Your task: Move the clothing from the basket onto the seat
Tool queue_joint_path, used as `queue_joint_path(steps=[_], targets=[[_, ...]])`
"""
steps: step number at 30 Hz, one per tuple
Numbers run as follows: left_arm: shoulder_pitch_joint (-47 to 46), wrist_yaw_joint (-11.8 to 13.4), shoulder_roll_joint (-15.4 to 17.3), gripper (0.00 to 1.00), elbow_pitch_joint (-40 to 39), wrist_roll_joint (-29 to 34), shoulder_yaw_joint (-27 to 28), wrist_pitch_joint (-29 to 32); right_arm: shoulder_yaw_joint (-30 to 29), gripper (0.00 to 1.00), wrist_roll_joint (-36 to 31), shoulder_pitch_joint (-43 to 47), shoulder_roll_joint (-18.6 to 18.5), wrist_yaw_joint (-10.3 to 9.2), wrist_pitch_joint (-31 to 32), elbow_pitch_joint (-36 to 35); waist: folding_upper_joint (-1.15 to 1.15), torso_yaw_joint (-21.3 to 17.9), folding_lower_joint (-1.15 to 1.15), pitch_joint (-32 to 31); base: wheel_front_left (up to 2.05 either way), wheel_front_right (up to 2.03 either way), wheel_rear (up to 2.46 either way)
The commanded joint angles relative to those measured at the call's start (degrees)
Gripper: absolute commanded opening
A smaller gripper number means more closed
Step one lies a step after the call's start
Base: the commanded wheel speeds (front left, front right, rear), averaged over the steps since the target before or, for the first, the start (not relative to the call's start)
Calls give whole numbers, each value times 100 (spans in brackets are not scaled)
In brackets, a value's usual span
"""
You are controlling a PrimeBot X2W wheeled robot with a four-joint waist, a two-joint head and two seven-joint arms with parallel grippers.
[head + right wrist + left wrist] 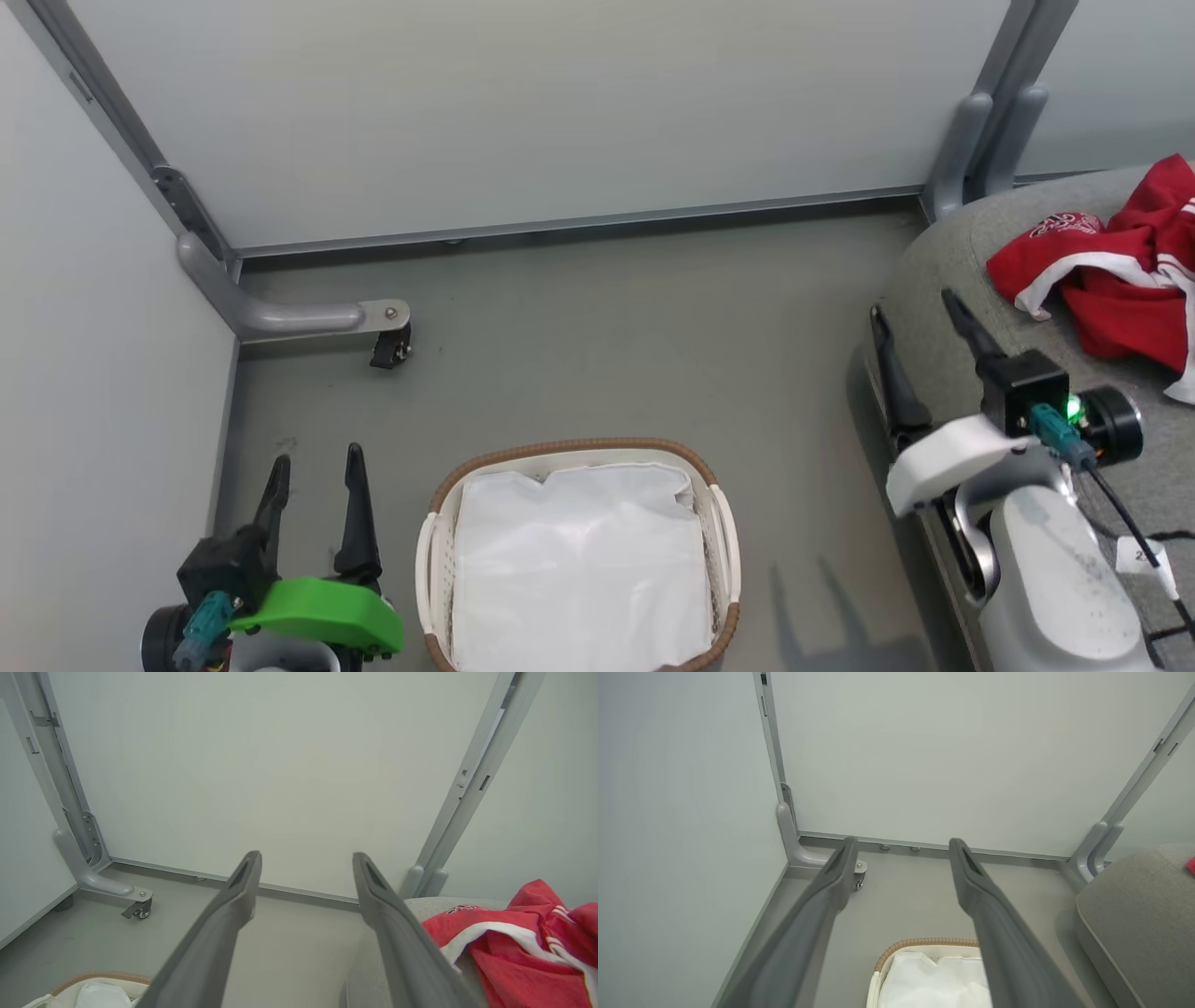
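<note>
Head view. Your left gripper (317, 455) hovers above the floor (607, 327) just left of the basket (724, 523). Its two dark fingers are spread apart with nothing between them. Your right gripper (912, 302) hangs at the edge of the seat (943, 252), its fingers likewise parted and empty. The clothing (1111, 280), red with white stripes and a printed logo, lies crumpled on the seat beyond the right gripper, apart from its fingertips. Inside the basket you see the white liner (579, 560). Pale partition panels (560, 112) stand behind.
</note>
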Motion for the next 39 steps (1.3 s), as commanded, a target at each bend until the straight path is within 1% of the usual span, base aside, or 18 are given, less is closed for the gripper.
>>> queue_joint_path(steps=[1,3,5,12,31,32,37,39], targets=[[161,-35,2,100,-48,-36,17,0,89,100,224,229,-7,-8,-27,-49,0,114,0,-143,0,0,0],[357,-24,2,100,-91,-116,22,0,198,100,573,581,-17,-8,-27,-191,0,147,0,-215,0,0,0],[458,2,2,100,-107,-120,-10,0,251,100,720,821,-11,-8,-27,-277,0,170,0,-258,0,0,0],[579,67,3,100,-88,-188,-105,0,282,100,922,1327,-12,-8,-27,-453,0,185,0,-336,0,0,0],[567,48,3,100,-1,-138,-162,0,270,100,988,1535,-10,-8,-27,-423,0,183,0,-396,0,0,0],[535,51,-5,0,6,-157,-161,0,270,0,959,1469,13,0,0,-425,0,182,0,-395,0,0,0],[545,51,-20,0,238,-159,-166,2,278,0,966,1567,58,0,12,-203,0,187,0,-397,0,0,0],[517,39,-19,0,230,-367,-127,66,229,0,1195,1537,57,0,94,-195,0,182,0,-397,0,0,0]])
